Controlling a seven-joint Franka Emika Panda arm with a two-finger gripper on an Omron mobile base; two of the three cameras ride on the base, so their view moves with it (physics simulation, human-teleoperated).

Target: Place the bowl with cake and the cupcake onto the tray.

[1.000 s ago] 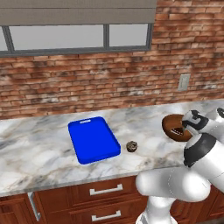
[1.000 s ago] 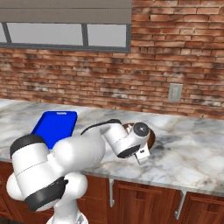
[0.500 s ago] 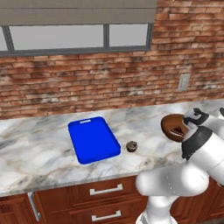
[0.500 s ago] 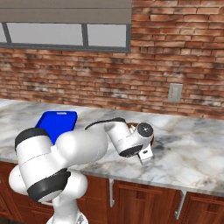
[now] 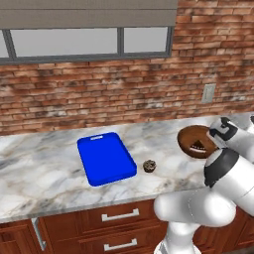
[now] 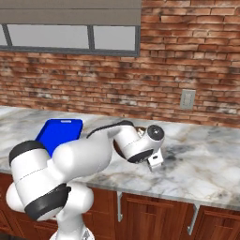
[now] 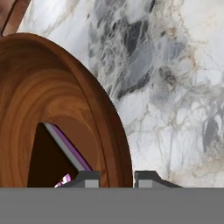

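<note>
The brown wooden bowl with cake (image 5: pixel 193 139) sits on the marble counter at the right, its dark cake wedge (image 5: pixel 201 147) inside. My gripper (image 5: pixel 216 140) is at the bowl's right rim. In the hand view the two fingertips (image 7: pixel 85 178) stand close on either side of the bowl's wall (image 7: pixel 116 144), with the gripper (image 7: pixel 117 179) shut on the rim. The tiny dark cupcake (image 5: pixel 149 166) stands alone between the bowl and the blue tray (image 5: pixel 105 158). The tray (image 6: pixel 56 133) lies flat and holds nothing. My arm hides the bowl in the right base view.
A brick wall with a window runs behind the counter, with an outlet (image 5: pixel 209 93) above the bowl. The counter's front edge (image 5: pixel 99 206) lies just below the tray and cupcake. Bare marble (image 5: pixel 34 168) spreads left of the tray.
The arm has shifted slightly and the hand has risen slightly at the bowl's rim. The bowl has moved slightly left; cupcake and tray have stayed where they were.
</note>
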